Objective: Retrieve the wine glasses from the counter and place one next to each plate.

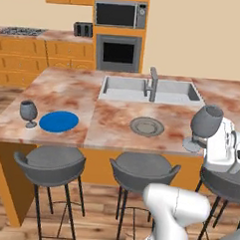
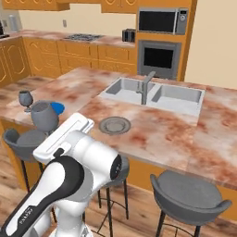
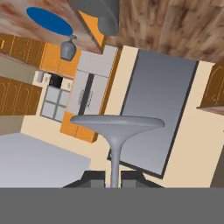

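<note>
My gripper point(image 1: 209, 142) is shut on the stem of a dark grey-blue wine glass point(image 1: 206, 121), which hangs tilted at the counter's point(image 1: 117, 114) front edge, right of the grey ringed plate point(image 1: 147, 126). Whether its foot touches the stone I cannot tell. In the hand view the stem point(image 3: 114, 162) rises between my fingertips point(image 3: 94, 178) to the glass's round disc. A second wine glass point(image 1: 28, 112) stands upright just left of the blue plate point(image 1: 59, 121). From the right base view the held glass point(image 2: 44, 115) sits above my hand, with the other glass point(image 2: 25, 98) and blue plate point(image 2: 59, 108) behind it.
A double sink point(image 1: 151, 89) with a faucet point(image 1: 153, 84) lies in the island behind the plates. Grey stools point(image 1: 50, 165) line the front edge below. Oven and microwave point(image 1: 120, 14) stand in the back wall, with a stove counter point(image 1: 27, 33) to the left.
</note>
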Robot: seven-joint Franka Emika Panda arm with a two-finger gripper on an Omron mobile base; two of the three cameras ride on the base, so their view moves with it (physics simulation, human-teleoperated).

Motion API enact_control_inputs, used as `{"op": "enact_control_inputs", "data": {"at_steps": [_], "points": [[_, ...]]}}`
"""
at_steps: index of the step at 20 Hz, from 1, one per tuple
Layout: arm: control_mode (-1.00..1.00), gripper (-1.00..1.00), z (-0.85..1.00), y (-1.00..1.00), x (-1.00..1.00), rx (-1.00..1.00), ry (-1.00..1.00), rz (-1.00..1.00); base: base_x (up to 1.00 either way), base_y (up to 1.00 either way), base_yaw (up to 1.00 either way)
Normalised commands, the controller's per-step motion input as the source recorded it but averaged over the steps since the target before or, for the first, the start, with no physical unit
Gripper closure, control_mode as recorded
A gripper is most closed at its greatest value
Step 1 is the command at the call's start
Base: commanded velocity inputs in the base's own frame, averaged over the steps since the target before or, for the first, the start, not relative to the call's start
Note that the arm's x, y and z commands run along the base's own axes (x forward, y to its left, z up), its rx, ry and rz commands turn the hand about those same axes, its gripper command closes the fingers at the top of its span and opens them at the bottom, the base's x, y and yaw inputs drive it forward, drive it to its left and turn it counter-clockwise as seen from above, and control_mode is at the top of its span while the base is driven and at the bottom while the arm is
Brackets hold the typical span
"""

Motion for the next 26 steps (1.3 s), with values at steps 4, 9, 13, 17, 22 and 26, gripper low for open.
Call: {"op": "enact_control_inputs", "data": {"at_steps": [4, 9, 13, 17, 22, 26], "points": [[1.0, 1.0, 0.0, 0.0, 0.0, 0.0, 0.0, 0.0, 0.81, -0.14, -0.17], [1.0, 1.0, 0.0, 0.0, 0.0, 0.0, 0.0, 0.0, 0.85, 0.0, -0.31], [1.0, 1.0, 0.0, 0.0, 0.0, 0.0, 0.0, 0.0, 0.57, -0.06, -0.41], [1.0, 1.0, 0.0, 0.0, 0.0, 0.0, 0.0, 0.0, 0.41, 0.0, -0.25], [1.0, 1.0, 0.0, 0.0, 0.0, 0.0, 0.0, 0.0, 0.27, -0.02, -0.13], [1.0, 1.0, 0.0, 0.0, 0.0, 0.0, 0.0, 0.0, 0.22, 0.0, -0.21]]}}
